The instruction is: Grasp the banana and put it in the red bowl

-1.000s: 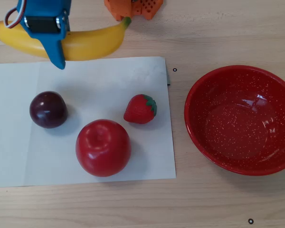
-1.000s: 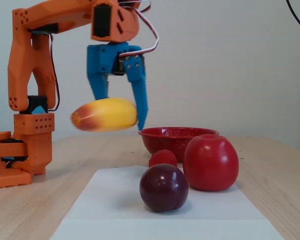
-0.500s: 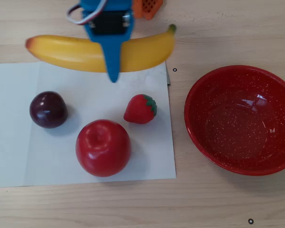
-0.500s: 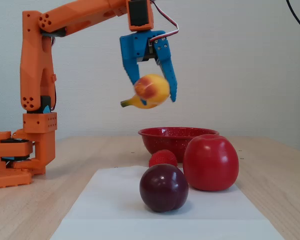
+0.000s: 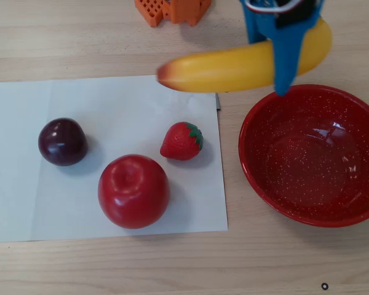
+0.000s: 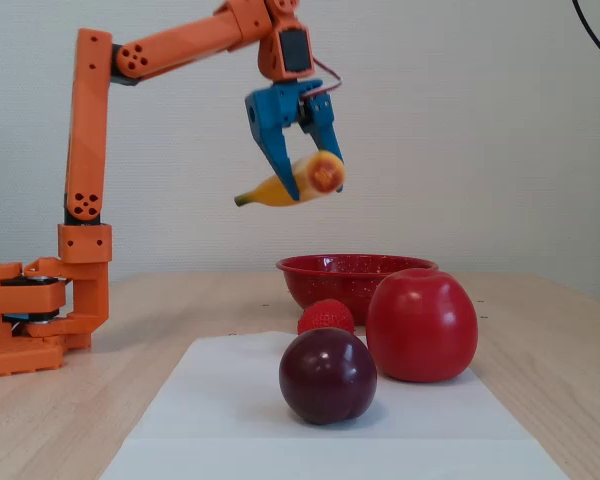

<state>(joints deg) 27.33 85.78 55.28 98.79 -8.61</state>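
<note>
The red bowl (image 5: 312,157) serves as the landmark; it sits empty on the wooden table (image 5: 111,264), and in the overhead view a white sheet of paper (image 5: 24,203) lies just to its left. The banana (image 5: 234,64) is already off the table, carried high in the air, as the fixed view shows (image 6: 298,180); seen from overhead it crosses above the bowl's far rim, its reddish end reaching out over the paper's corner, its other end sticking out to the right of the gripper (image 5: 281,74). The blue jaws pinch the banana across its middle. So the grasp and lift look done; what is left, by my judgement, is to bring the fruit over the bowl's middle, lower it, and let go. On the paper, left of the bowl, stand a red apple (image 5: 133,191), a dark plum (image 5: 63,142) and a small strawberry (image 5: 182,141), the strawberry nearest the bowl; all sit well below the carried banana and off its likely path, so nothing seems to stand in the way; the bowl's own rim is the only thing the long fruit might catch.
</note>
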